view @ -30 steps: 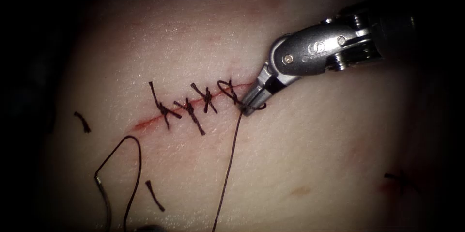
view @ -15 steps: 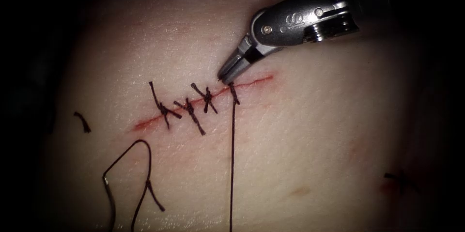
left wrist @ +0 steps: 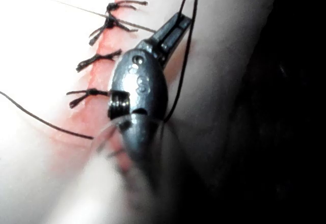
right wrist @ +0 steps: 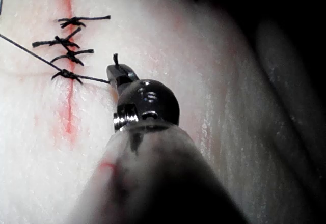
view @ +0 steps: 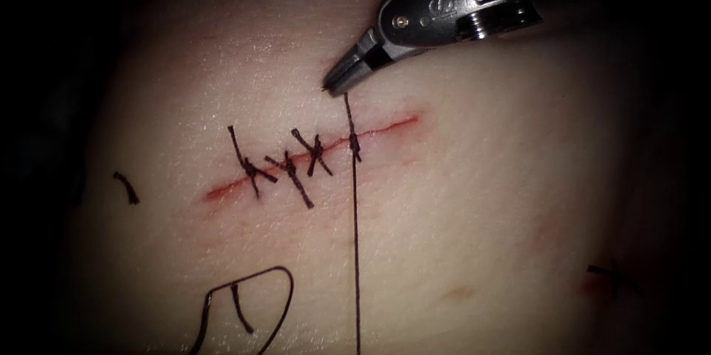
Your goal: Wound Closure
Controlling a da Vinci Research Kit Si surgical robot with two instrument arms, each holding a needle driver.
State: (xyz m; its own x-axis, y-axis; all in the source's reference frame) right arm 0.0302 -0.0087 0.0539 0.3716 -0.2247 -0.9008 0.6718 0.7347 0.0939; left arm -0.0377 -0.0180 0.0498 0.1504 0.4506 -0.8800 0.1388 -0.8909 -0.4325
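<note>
Above the red cut (view: 311,155), dark thread (view: 354,221) is pinched taut by the steel right tool (view: 331,87); the left tool (left wrist: 175,25) is clamped on thread too.

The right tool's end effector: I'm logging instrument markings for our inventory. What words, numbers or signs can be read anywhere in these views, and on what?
"S": a stamped mark that reads like this letter, on the metal wrist housing of the right tool, in the endoscope view at.
A faint embossed mark on the left tool housing in the left wrist view: also reads like an "S".
Tissue, thread: no text.
</note>
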